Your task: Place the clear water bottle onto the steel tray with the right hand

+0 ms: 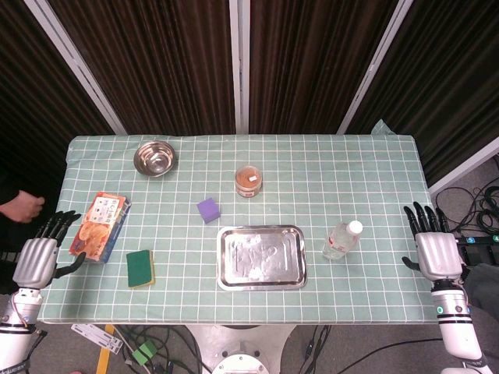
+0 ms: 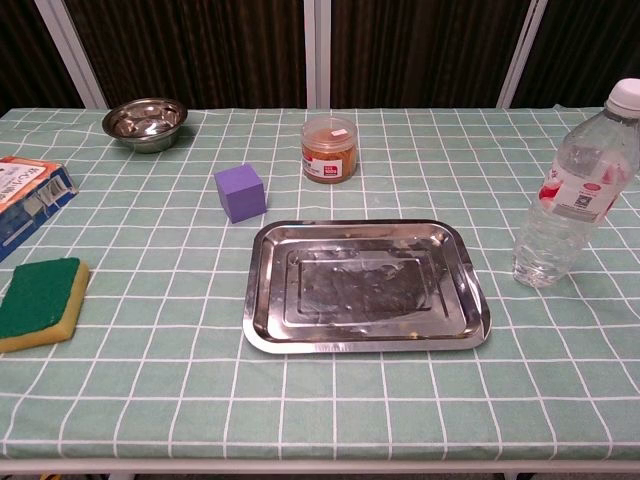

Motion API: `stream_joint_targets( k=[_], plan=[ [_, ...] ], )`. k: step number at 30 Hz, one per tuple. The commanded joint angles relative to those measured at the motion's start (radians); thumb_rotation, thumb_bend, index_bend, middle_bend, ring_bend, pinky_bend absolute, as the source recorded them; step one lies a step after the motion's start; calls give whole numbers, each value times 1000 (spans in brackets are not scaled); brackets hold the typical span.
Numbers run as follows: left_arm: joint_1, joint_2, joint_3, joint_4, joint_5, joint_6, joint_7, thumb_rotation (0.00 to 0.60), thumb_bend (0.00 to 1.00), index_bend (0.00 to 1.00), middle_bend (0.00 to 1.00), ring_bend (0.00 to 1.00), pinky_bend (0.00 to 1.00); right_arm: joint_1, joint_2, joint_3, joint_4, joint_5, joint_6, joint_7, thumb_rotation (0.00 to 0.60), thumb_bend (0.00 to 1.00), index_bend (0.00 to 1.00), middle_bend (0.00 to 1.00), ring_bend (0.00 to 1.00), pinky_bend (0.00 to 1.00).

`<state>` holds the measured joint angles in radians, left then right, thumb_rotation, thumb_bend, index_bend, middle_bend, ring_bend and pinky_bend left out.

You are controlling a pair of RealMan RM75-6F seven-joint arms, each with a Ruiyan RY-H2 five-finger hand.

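Water bottle [image 1: 342, 240], clear with a white cap and a red-and-white label, is seen standing upright on the green checked tablecloth [image 1: 351, 171], its long axis vertical and the cap pointing up. It is placed just to the right of the steel tray [image 1: 261, 256], apart from it and not touching its rim. The tray is lying flat near the front edge of the table, with nothing resting in it.

The right hand [image 1: 433, 248] is held off the right edge of the table, well apart from the bottle, with its fingers spread and nothing gripped. The left hand [image 1: 43, 253] is held at the left edge, likewise with fingers apart and nothing held, near a snack box [image 1: 100, 226]. Neither hand is shown in the chest view.

A green and yellow sponge [image 1: 140, 268] is lying beside the box, toward the front. A purple cube [image 1: 208, 209] is set behind the tray, and a small jar [image 1: 249, 181] of orange-brown contents is found further back. A steel bowl [image 1: 155, 158] is placed at the far left.
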<state>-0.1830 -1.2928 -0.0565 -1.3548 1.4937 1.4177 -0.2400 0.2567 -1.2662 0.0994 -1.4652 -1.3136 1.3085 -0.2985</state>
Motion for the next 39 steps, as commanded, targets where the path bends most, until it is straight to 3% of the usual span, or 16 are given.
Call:
stream_joint_targets(
  k=[1,9,15,18,21,23,26,32,39],
  plan=[
    [0,0,0,-1,1,0,1,600,323,185,207,109,193,-2,1,0,0,1,-1,4,600,0,0,0,0,0],
    [0,14,3,-24,10,8,19,600,324,185,207,110,193,-8,16,7,-21,-10,-5,92,600,0,0,6,0,0],
    [0,30,-2,-40,4,7,23,600,324,185,207,110,193,4,50,22,-60,12,-98,328,600,0,0,26,0,0],
    [0,29,-2,-43,1,4,21,600,324,185,207,110,193,11,98,27,-111,50,-225,578,600,0,0,30,0,0],
    [-2,21,1,-36,3,-1,17,600,324,185,207,109,193,10,137,30,-139,-12,-311,942,600,0,0,31,0,0],
    [-5,15,3,-33,6,-5,14,600,324,185,207,110,193,3,132,20,-112,-101,-306,1184,600,0,0,29,0,0],
    [-6,13,4,-31,14,0,16,600,324,185,207,109,193,3,90,-10,-26,-234,-247,1432,600,0,0,25,0,0],
    [-6,10,6,-17,12,-2,13,600,324,185,207,110,193,64,-15,-46,115,-338,-213,1565,600,0,0,29,0,0],
    [-6,8,4,2,7,-3,5,600,324,185,207,110,193,132,-94,-50,174,-334,-244,1535,600,0,0,29,0,0]
  ],
)
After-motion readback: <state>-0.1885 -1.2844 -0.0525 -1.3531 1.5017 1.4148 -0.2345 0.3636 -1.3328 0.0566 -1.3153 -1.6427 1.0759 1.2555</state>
